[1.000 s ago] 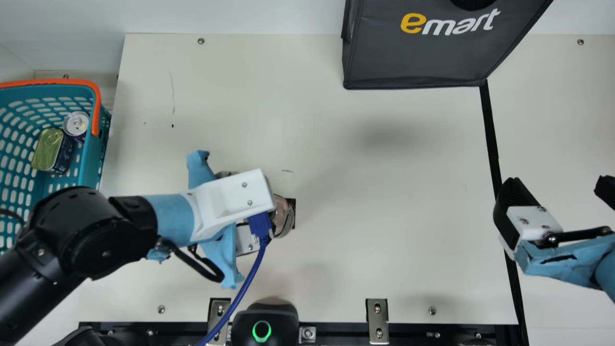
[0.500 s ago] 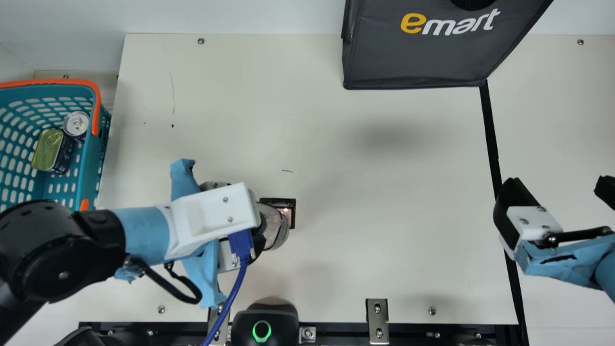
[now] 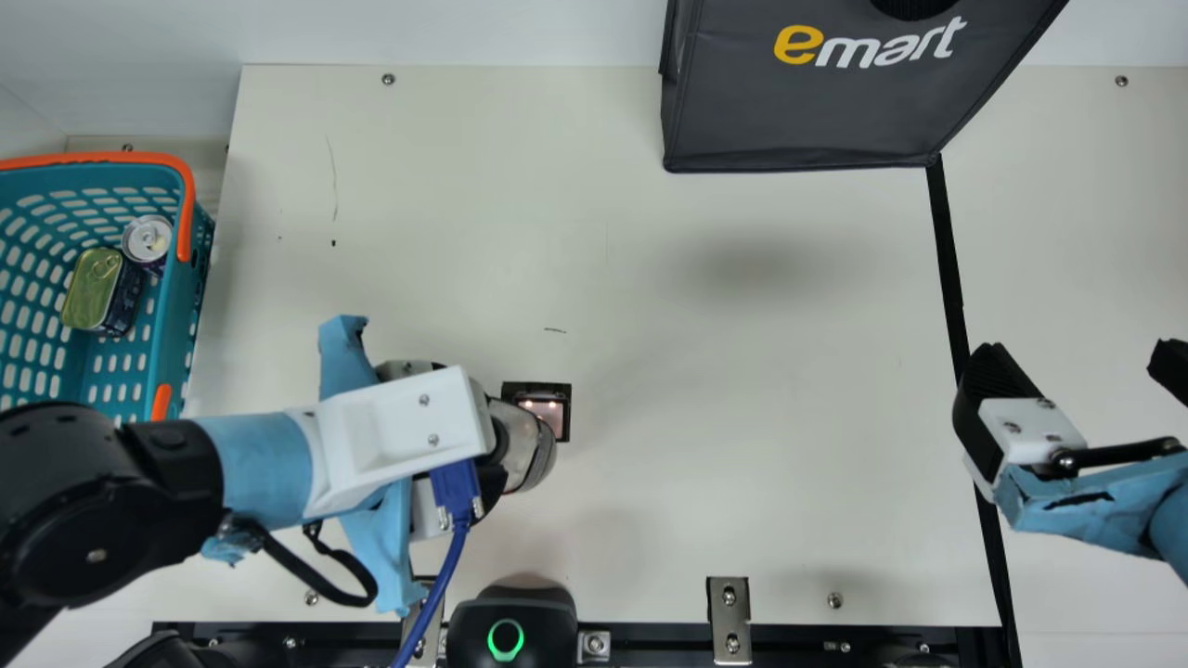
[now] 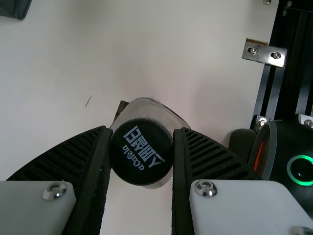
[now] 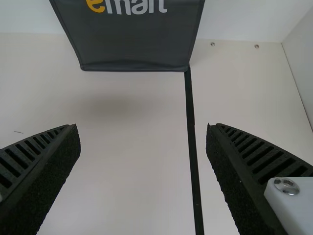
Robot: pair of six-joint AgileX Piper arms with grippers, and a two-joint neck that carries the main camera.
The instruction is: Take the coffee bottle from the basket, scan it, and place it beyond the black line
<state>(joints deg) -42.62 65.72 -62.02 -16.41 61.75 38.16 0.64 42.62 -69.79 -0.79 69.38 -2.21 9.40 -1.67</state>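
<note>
The main view looks steeply down from the neck over most of the cream, flat-topped table (image 3: 705, 445), while the left wrist view peers down close above a clear bottle with a round black cap (image 4: 142, 169); both catch the black scanner with a green ring (image 3: 548, 617). The right wrist view faces across toward the dark grey fabric bag (image 3: 807, 111) and straight black line (image 3: 951, 278), shared with the main view.

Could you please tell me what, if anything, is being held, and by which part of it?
The left end effector holds the coffee bottle by its black cap, one finger on either side; the right end effector is open and holds nothing.
</note>
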